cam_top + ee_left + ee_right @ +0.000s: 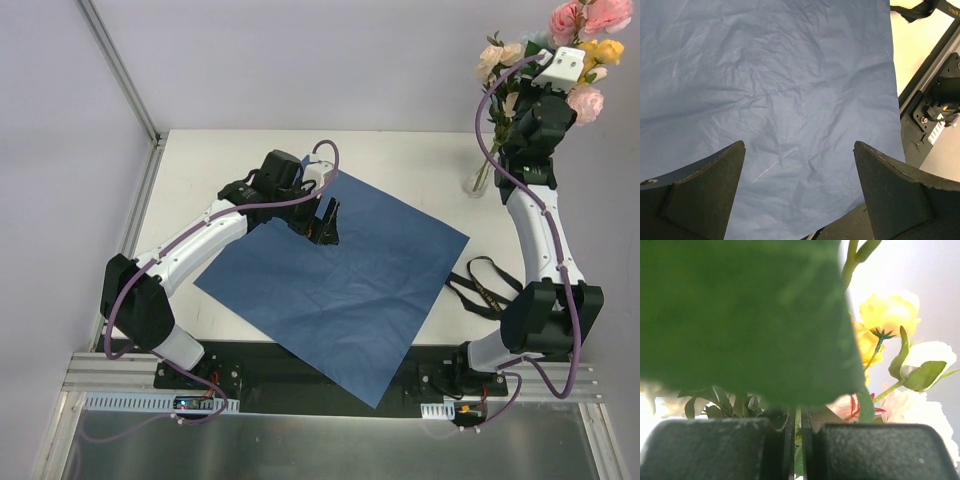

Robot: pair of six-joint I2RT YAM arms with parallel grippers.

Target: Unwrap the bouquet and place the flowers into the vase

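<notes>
Right tool pinches thin stems of flowers by vase. Likely light, floppy, top-heavy, so hold mid-stem. Left tool spread over paper.

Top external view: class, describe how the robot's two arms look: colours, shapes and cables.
Both the left arm and right arm have white curved shells, black joints and bases, and looping purple cables. The left gripper has dark wedge-shaped fingers.
</notes>
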